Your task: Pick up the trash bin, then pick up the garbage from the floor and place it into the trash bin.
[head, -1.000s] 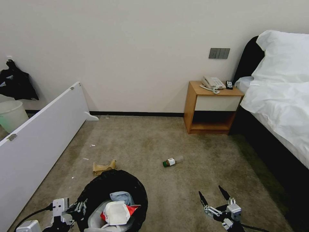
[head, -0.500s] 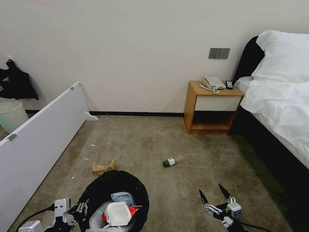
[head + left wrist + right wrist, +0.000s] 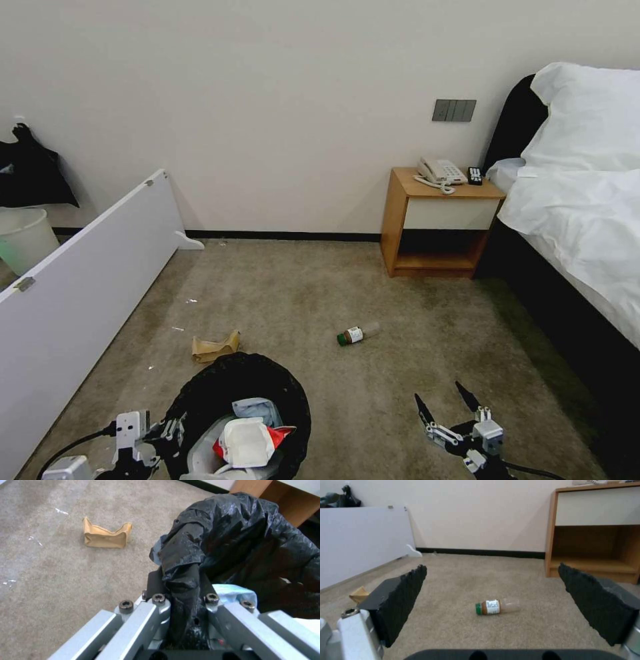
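**Bottle lies ahead of the free right hand, side-on**

The left hand is clamped on the bag-lined rim of the trash bin, holding it just off the carpet with litter already inside. The green-capped bottle lies on its side on the carpet beyond the bin, toward the nightstand. The right hand, pads spread wide, hovers nearer the bottle than the bin's hand does; in the right wrist view the bottle sits centred between the pads, its long axis running across the gap. The torn paper bag lies just beyond the bin's far rim.
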